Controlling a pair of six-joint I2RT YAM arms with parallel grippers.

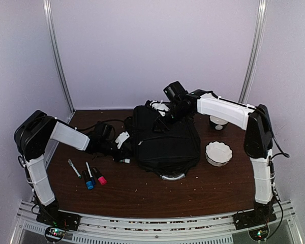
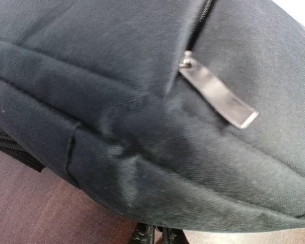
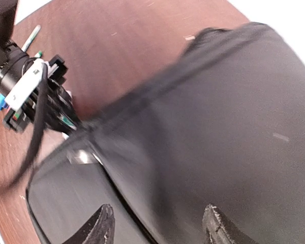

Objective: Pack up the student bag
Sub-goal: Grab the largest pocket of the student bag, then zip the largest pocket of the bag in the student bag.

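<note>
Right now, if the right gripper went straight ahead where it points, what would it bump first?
The student bag. Its black fabric fills the wrist view just ahead of the right gripper, whose fingers stand apart. How near it is is hard to judge, but nothing else seems to lie between.

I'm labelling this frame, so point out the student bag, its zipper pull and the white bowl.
student bag [image 1: 168, 147]: top view, front panel.
zipper pull [image 2: 218, 96]: left wrist view, tab's middle.
white bowl [image 1: 218, 151]: top view, bare inside.
</note>
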